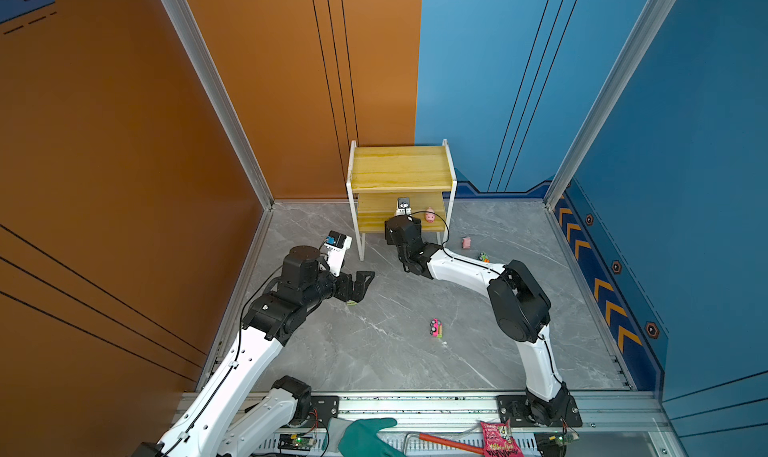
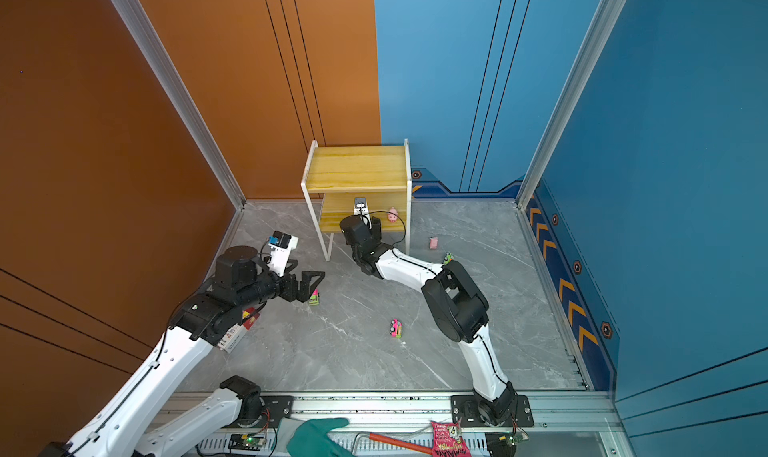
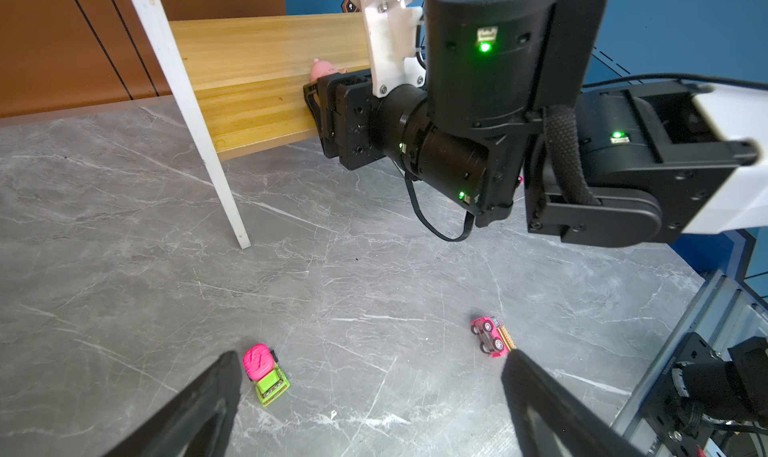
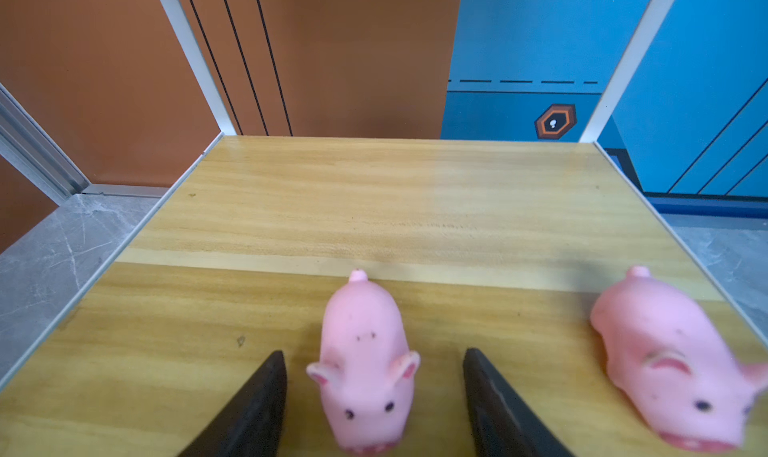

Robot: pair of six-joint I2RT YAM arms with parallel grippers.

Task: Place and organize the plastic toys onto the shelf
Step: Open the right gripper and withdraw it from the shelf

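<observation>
The right hand (image 4: 374,352) is open. A pig (image 4: 365,363) stands free between its fingers (image 4: 257,405) on the low board of the shelf (image 4: 374,209), nose toward the hand. The left hand (image 3: 372,354) is open too, with a truck (image 3: 266,374) on the counter (image 3: 124,268) just under it.

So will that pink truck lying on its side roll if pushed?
Probably not: the small pink plastic truck lies on its side, black wheels off the floor, so it should slide. It looks tiny, so likely light.

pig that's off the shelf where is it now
In both top views the pig lies on the grey table right of the shelf, near its front right leg, a small green truck beside it.
</observation>
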